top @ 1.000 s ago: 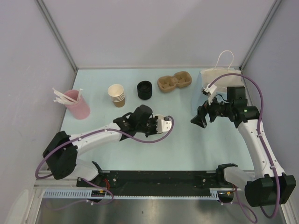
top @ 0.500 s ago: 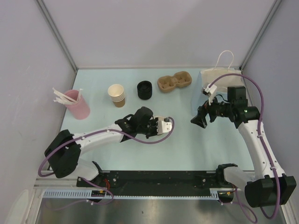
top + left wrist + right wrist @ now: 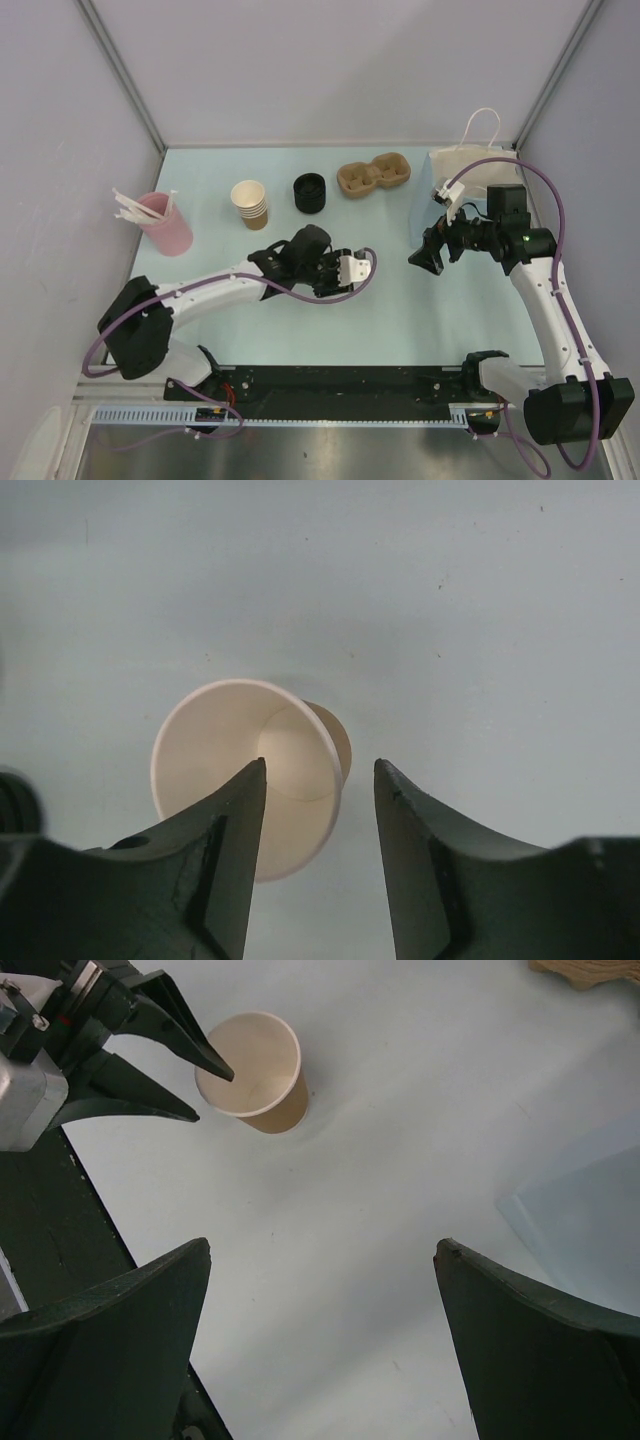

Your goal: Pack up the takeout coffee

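Note:
The takeout coffee cup (image 3: 245, 770), tan outside and cream inside, stands upright and lidless on the pale table; the right wrist view shows it too (image 3: 262, 1075). My left gripper (image 3: 320, 764) hangs over it, jaws parted. One finger (image 3: 225, 850) reaches over the cup's mouth and the other (image 3: 440, 870) is outside it, so the rim's right edge lies between them, not pinched. In the top view the left gripper (image 3: 358, 270) hides the cup. My right gripper (image 3: 420, 255) is open and holds nothing, to the right of the cup (image 3: 325, 1247).
Along the back stand a stack of tan cups (image 3: 250, 203), a black lid (image 3: 309, 192), a brown cup carrier (image 3: 373, 176) and a white handled paper bag (image 3: 470, 165). A pink cup of white stirrers (image 3: 165, 222) is at the left.
The left gripper's jaws have come apart and let go of the cup's rim. The left arm has shifted slightly right. The right arm has not moved.

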